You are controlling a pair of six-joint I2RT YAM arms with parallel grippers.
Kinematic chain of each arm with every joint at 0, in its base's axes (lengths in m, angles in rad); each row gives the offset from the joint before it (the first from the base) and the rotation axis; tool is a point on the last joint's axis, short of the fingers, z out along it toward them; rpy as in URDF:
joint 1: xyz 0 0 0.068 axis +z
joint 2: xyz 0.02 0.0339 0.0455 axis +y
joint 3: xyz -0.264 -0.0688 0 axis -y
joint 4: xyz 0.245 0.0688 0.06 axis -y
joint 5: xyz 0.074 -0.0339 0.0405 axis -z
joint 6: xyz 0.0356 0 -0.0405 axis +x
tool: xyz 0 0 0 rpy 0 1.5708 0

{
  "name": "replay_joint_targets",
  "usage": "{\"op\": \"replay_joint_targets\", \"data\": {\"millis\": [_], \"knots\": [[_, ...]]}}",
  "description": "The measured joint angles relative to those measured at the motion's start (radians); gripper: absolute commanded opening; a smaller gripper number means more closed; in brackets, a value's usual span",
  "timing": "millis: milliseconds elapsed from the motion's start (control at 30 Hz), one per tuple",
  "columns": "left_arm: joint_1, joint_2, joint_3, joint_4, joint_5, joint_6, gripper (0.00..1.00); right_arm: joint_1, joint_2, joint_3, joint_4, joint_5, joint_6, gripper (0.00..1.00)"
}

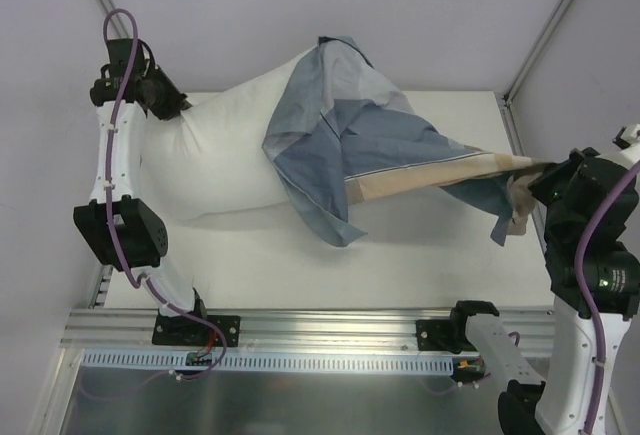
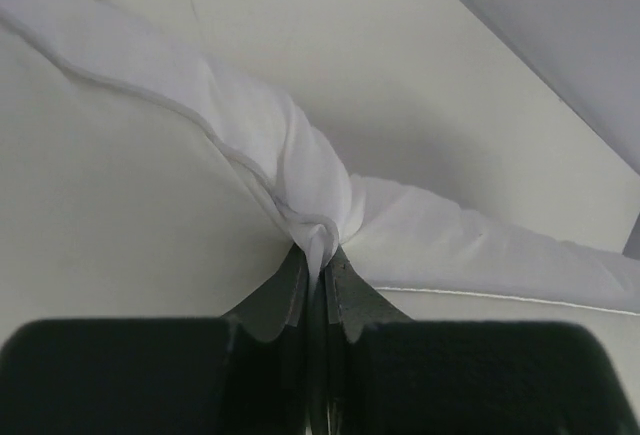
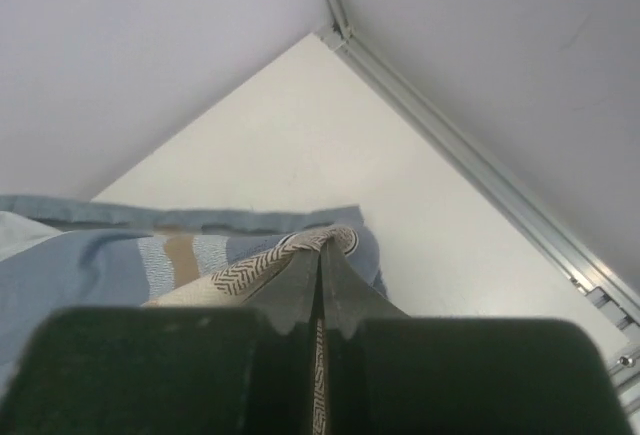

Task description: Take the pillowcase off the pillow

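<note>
The white pillow [image 1: 215, 160] is held up above the table at the back left, its right end still inside the grey-blue pillowcase [image 1: 350, 125]. My left gripper [image 1: 172, 105] is shut on a pinched corner of the pillow [image 2: 320, 220] at the far left. My right gripper [image 1: 535, 180] is shut on the pillowcase's edge [image 3: 300, 250], which shows a beige patterned band, and holds it stretched to the right. The pillowcase is pulled taut into a long strip [image 1: 450, 170] between the pillow and my right gripper.
The white table [image 1: 400, 255] is bounded by a metal rail [image 1: 300, 330] at the front and frame posts [image 3: 440, 125] at the right back corner. Grey walls stand close behind.
</note>
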Motion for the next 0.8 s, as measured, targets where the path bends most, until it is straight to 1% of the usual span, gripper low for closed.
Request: {"op": "replay_joint_targets", "data": {"millis": [100,233,333,433,467,533,567,600,633,667,700,733,767,800], "knots": [[0.014,0.054,0.099,-0.075,-0.035,0.020,0.00,-0.002,0.001,0.021,0.000,0.046,-0.020,0.01],[0.014,0.127,0.129,-0.122,-0.094,0.032,0.00,-0.018,0.011,-0.032,0.001,0.087,-0.035,0.01],[0.013,0.181,0.128,-0.153,-0.150,0.032,0.00,-0.081,0.032,-0.111,-0.003,0.081,-0.039,0.01],[0.014,0.208,0.125,-0.197,-0.230,0.032,0.00,-0.196,0.077,-0.186,-0.003,0.022,-0.039,0.01],[0.014,0.209,0.124,-0.210,-0.246,0.032,0.00,-0.216,0.092,-0.216,0.001,0.006,-0.039,0.01],[0.014,0.206,0.124,-0.232,-0.271,0.032,0.09,-0.229,0.111,-0.271,0.008,-0.031,-0.039,0.01],[0.014,0.203,0.124,-0.234,-0.277,0.034,0.27,-0.231,0.121,-0.294,0.013,-0.050,-0.039,0.01],[0.013,0.199,0.124,-0.234,-0.283,0.043,0.43,-0.228,0.127,-0.309,0.018,-0.067,-0.038,0.06],[0.004,0.194,0.124,-0.230,-0.296,0.051,0.57,-0.217,0.134,-0.318,0.023,-0.085,-0.036,0.20],[-0.005,0.188,0.124,-0.222,-0.319,0.051,0.72,-0.192,0.142,-0.322,0.029,-0.090,-0.029,0.40],[-0.016,0.178,0.124,-0.216,-0.340,0.057,0.83,-0.151,0.148,-0.322,0.039,-0.090,-0.023,0.70],[-0.034,0.165,0.125,-0.209,-0.360,0.063,0.89,-0.102,0.153,-0.322,0.048,-0.081,-0.021,0.83],[-0.047,0.150,0.125,-0.205,-0.379,0.064,0.91,-0.042,0.158,-0.322,0.060,-0.077,-0.028,0.92],[-0.081,0.130,0.125,-0.203,-0.399,0.068,0.92,0.020,0.165,-0.322,0.072,-0.076,-0.031,0.99]]}}
